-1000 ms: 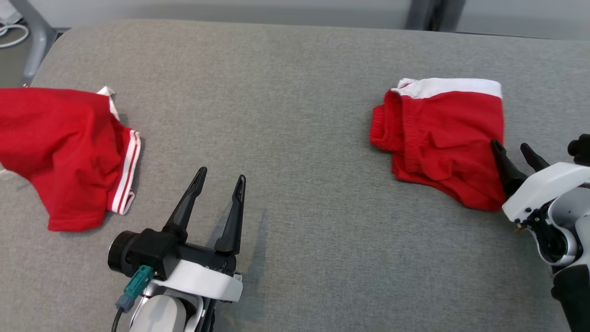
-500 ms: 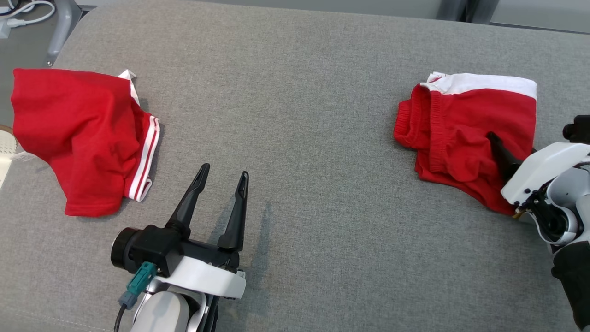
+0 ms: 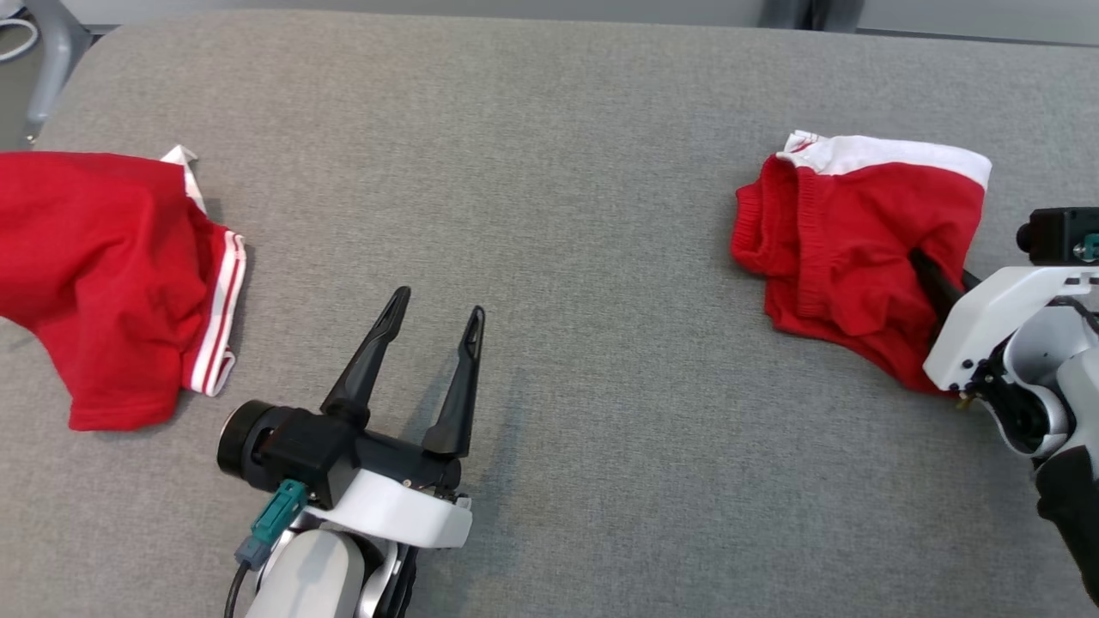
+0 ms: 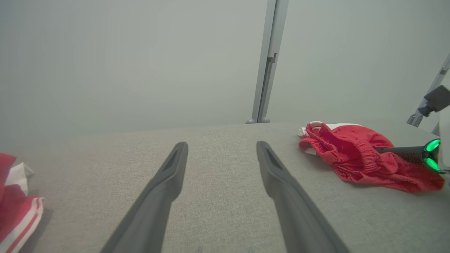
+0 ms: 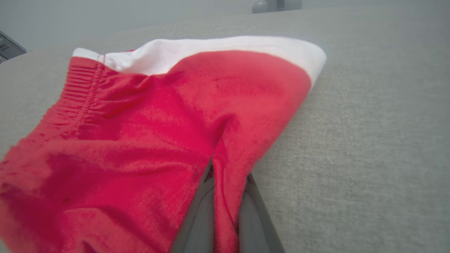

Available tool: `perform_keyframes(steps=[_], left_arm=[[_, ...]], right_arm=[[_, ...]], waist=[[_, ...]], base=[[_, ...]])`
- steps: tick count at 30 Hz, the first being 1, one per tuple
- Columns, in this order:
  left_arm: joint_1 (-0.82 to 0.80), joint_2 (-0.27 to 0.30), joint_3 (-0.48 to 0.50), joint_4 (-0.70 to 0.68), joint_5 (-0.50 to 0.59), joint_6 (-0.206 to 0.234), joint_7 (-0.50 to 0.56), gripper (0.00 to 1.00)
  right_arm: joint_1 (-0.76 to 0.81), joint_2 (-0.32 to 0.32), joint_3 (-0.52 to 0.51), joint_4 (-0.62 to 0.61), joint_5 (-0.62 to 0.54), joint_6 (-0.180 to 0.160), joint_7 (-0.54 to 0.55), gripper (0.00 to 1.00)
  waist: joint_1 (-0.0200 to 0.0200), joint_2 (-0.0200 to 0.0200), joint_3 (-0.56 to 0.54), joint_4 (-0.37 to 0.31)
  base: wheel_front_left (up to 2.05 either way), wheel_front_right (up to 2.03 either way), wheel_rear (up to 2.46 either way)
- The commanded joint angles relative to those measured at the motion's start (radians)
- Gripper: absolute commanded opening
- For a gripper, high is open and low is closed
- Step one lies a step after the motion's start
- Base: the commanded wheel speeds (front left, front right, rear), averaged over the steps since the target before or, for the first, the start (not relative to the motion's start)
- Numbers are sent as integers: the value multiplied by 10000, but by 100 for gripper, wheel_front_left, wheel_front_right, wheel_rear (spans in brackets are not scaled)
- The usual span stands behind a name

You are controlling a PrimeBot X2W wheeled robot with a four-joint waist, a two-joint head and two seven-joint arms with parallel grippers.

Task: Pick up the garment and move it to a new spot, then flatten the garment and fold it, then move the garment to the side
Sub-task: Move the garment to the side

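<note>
one fold of red garment (image 3: 850,249) pinched tight in right gripper (image 5: 227,175), left gripper (image 3: 440,305) spread wide, empty

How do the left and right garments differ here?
The left garment has thin white stripes along one edge; the right garment has a broad white band along its far edge. The left garment lies free; a fold of the right garment is pinched in the shut right end effector. The left garment runs off the head view's edge; the right garment is wholly in it. Both are red and rumpled.
</note>
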Motion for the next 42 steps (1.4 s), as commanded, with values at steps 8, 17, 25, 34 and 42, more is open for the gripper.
perform_keyframes(steps=[8,17,25,34,42], left_arm=[[-935,34,-655,-320,678,-240,-9,100],[-2090,32,-1432,-598,612,-415,-9,100],[-3424,34,-2484,-909,714,-573,-9,100],[-4149,37,-3037,-934,703,-510,-9,100],[-4297,36,-3281,-879,624,-579,-9,100]], right_arm=[[-456,-1470,283,-772,54,-2,312,0],[-491,-3203,-197,-1732,-297,-2,569,0],[9,-4695,-1030,-2476,-1144,-2,730,0],[771,-5310,-2335,-2935,-1897,-2,735,0],[781,-5440,-3430,-2837,-2971,-2,743,0]], waist=[[0,-1,929,-849],[0,-1,2074,-1610],[0,-1,2925,-2165],[0,-1,3463,-2466],[0,-1,3766,-2201]], base=[[0,0,0],[0,0,0],[0,0,0],[0,0,0],[0,0,0]])
